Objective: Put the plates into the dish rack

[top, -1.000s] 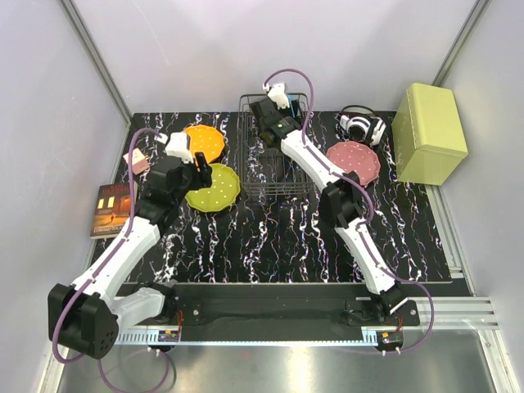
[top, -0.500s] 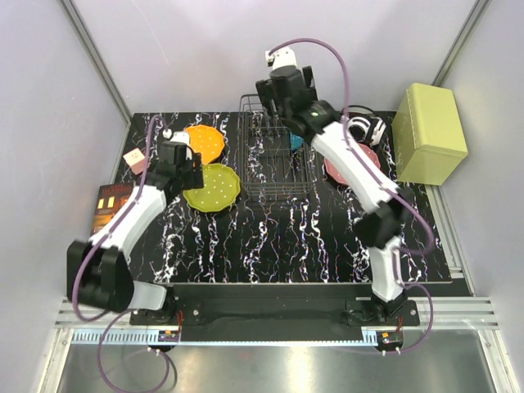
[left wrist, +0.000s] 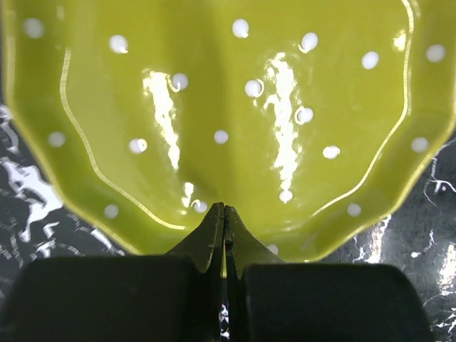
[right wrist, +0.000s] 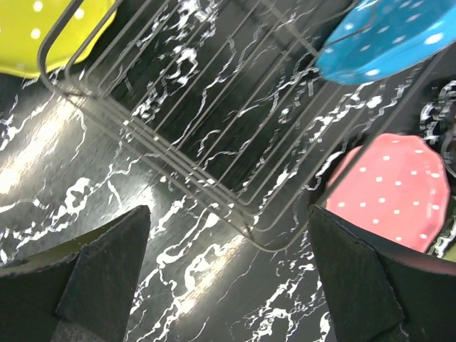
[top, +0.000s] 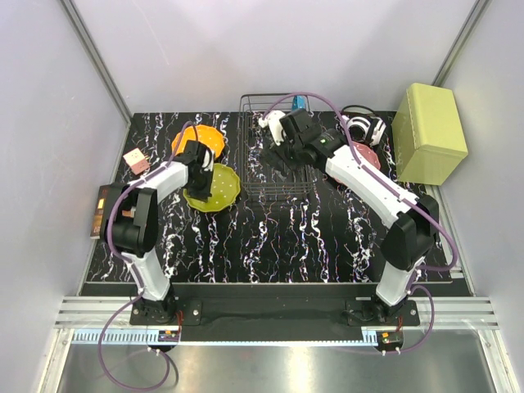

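Beside the dish rack (top: 250,164), the right arm (top: 360,176) half hides the pink plate (top: 368,154). The right tool (right wrist: 229,211) is spread, and the left tool (left wrist: 224,210) is pressed together at the yellow-green plate (left wrist: 214,92).

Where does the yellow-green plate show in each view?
Top external: yellow-green plate left of centre, just left of the dish rack.
Left wrist: fills the upper frame, ahead of the shut left gripper.
Right wrist: top-left corner, seen past the rack's corner.
Shared landmark: the black white-veined table, in all three.
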Robot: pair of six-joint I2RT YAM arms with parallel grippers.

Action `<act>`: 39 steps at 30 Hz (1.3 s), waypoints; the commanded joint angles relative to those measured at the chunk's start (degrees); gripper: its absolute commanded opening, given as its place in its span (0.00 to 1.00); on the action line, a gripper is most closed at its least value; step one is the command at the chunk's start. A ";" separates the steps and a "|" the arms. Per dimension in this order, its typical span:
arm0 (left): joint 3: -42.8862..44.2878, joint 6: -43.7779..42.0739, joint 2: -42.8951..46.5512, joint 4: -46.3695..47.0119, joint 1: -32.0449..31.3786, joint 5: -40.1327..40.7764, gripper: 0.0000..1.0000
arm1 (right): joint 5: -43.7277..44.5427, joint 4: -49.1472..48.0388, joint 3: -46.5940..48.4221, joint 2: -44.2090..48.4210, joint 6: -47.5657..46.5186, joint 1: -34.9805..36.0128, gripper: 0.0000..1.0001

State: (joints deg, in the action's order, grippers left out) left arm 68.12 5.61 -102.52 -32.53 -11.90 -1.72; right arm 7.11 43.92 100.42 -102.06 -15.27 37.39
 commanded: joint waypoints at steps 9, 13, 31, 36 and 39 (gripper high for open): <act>-5.79 4.06 3.54 -7.54 0.04 -6.89 0.00 | -11.06 -0.77 -12.25 7.14 3.74 -1.08 1.00; -13.51 6.87 5.57 -9.21 -0.58 -13.74 0.00 | -16.16 -0.59 -15.34 6.79 7.00 -2.23 1.00; -3.18 8.54 -0.32 -7.45 -32.31 -22.99 0.03 | -27.94 -0.24 -27.65 16.89 16.85 -12.15 1.00; -3.86 9.50 14.34 -7.72 -30.82 -16.84 0.41 | -36.80 0.46 -30.80 20.49 16.23 -15.68 1.00; -6.75 12.83 24.62 -7.19 -27.66 -10.62 0.60 | -48.04 -0.50 -34.66 20.42 18.51 -15.68 0.89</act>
State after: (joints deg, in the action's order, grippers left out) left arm 62.70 14.33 -93.32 -40.34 -43.22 -20.56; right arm -25.93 44.25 69.97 -83.50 0.71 21.54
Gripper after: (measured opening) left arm 0.488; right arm 0.968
